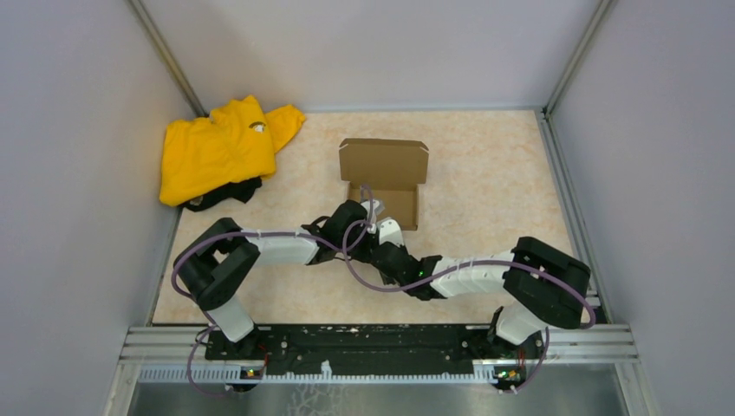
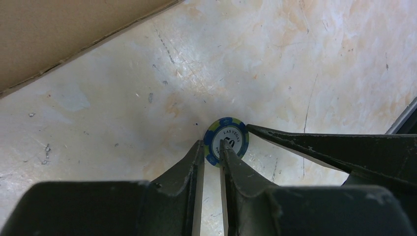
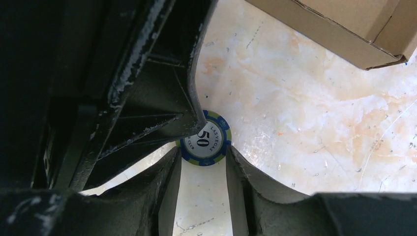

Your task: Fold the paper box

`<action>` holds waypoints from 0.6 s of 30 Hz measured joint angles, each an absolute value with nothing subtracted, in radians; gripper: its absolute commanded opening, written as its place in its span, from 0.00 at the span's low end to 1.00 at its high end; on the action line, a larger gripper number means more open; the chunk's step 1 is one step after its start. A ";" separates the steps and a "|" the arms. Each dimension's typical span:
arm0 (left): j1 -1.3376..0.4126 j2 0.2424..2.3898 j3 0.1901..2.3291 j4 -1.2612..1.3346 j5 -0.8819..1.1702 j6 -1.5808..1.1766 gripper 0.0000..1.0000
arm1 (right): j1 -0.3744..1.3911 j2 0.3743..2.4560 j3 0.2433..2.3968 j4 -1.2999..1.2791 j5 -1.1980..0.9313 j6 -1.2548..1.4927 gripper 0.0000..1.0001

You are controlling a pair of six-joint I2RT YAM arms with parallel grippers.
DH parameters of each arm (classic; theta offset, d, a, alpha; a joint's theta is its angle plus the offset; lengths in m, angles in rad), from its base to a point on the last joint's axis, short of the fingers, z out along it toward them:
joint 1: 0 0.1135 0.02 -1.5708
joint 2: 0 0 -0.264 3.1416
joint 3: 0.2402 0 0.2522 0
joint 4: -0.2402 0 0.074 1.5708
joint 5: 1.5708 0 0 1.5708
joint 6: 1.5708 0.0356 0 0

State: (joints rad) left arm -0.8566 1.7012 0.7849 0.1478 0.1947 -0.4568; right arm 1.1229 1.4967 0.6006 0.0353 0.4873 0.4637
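Observation:
The paper box (image 1: 384,178) is plain brown cardboard, standing mid-table with its lid flap raised at the far side; one edge of it shows in the left wrist view (image 2: 59,29) and a corner in the right wrist view (image 3: 344,24). Both grippers meet just in front of it over a blue and green poker chip (image 2: 227,140) (image 3: 206,137) lying face up on the table. My right gripper (image 3: 204,150) (image 1: 381,230) stands part open over the chip. My left gripper (image 2: 211,145) (image 1: 362,217) stands narrowly open, one fingertip lying across the chip's face.
A yellow cloth garment (image 1: 221,147) lies bunched at the far left corner over something dark. Grey walls close in the marbled tabletop (image 1: 485,173) on three sides. A metal rail (image 1: 381,342) carries both arm bases at the near edge.

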 measured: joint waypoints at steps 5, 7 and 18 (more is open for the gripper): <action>-0.856 1.700 0.785 0.146 0.186 -0.457 0.24 | 1.122 1.509 0.611 0.035 0.494 0.463 0.38; -0.856 1.699 0.785 0.146 0.186 -0.457 0.24 | 1.122 1.509 0.611 0.035 0.495 0.463 0.38; -0.855 1.699 0.783 0.148 0.187 -0.459 0.24 | 1.122 1.512 0.611 0.045 0.497 0.468 0.45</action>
